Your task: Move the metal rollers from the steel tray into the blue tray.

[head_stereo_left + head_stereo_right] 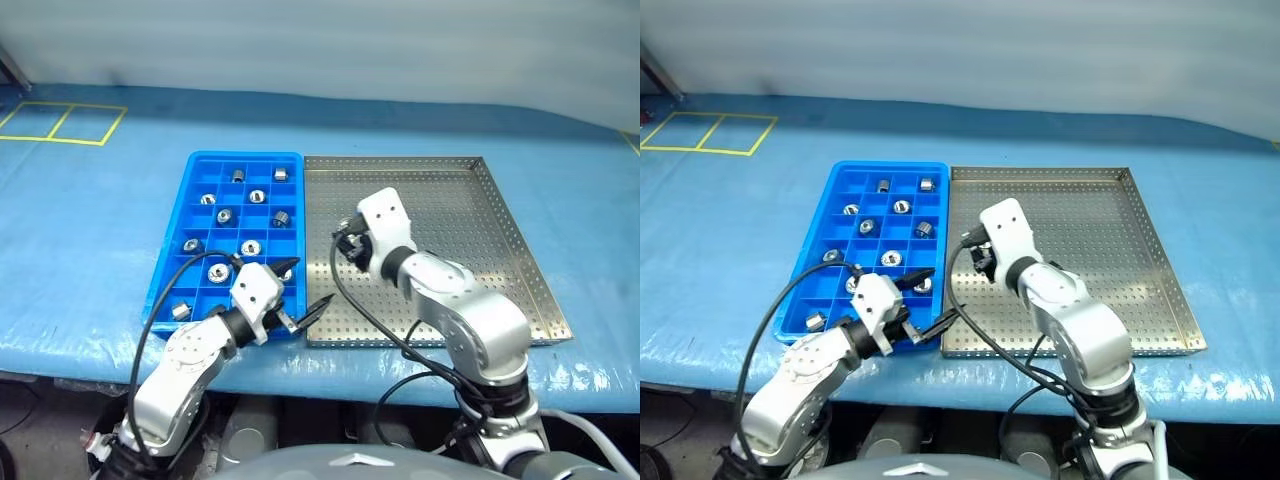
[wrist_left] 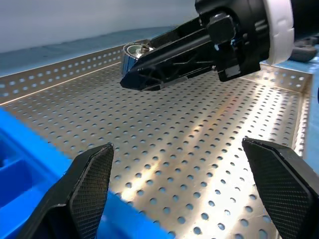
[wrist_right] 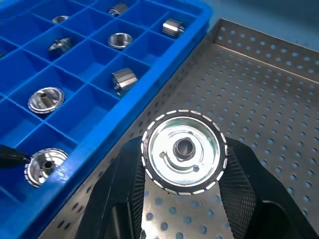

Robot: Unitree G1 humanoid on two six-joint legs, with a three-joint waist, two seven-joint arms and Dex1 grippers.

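In the right wrist view we see the right gripper (image 3: 183,199) clamped on one of the metal rollers (image 3: 184,152), its two black fingers (image 3: 238,186) pressed against the roller's sides and its ringed face with the central hole turned toward the camera. The held roller hangs above the perforated floor of the steel tray (image 3: 279,94), close to the tray's rim on the side that adjoins the blue tray (image 3: 149,107). The steel tray's floor around it is open, and its low raised rim and the blue tray's own rim are the only edges between the roller and the blue compartments.

The left gripper (image 2: 189,191) has its fingers (image 2: 92,181) spread wide with nothing between them. From the left wrist we look across the steel tray's floor at the right gripper from the side, the roller a small bright cylinder at its fingertips — a clearer view of the grip than the head cameras give, since there the white wrist housing partly covers it.

From the head we see the two trays side by side, long edges touching or nearly so, on a blue table covering (image 1: 80,220). The left gripper (image 1: 300,300) sits over the near corner of the blue tray, one finger reaching past the seam toward the steel tray's near edge. About ten rollers lie scattered one to a compartment in the blue tray — several compartments between them are free. The right wrist view shows the nearer ones well: some stand on end, others lie on their sides.
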